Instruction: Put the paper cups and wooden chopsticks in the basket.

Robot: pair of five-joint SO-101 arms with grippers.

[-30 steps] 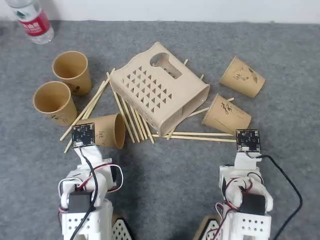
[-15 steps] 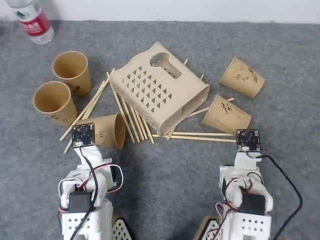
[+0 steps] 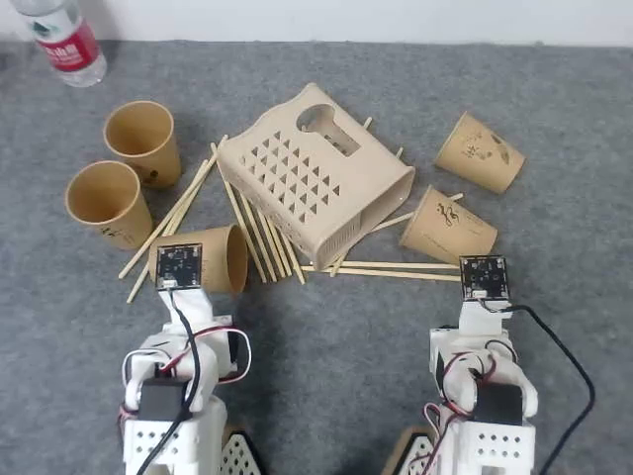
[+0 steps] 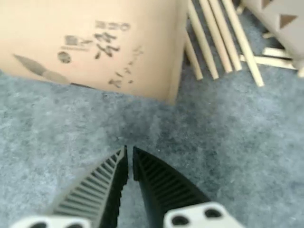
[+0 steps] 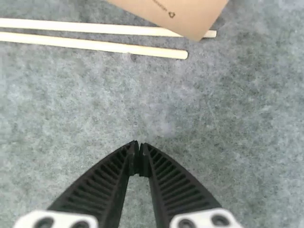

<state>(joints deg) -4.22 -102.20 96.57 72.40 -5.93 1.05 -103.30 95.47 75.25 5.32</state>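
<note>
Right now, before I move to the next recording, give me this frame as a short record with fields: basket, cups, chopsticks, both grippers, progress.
basket: basket tipped over on the mat, perforated wall up
cups: two upright cups at the left; three tipped cups, one by the left arm, two at the right
chopsticks: chopsticks scattered on the mat, some running under the basket
left gripper: left gripper shut, just short of a tipped cup
right gripper: right gripper shut, near two chopsticks
progress: no cup in the basket

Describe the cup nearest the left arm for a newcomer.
Start at the basket mid-table. On its left-arm side, just ahead of the left gripper, is a paper cup. It alone there lies on its side; the neighbouring cups stand upright.
</note>
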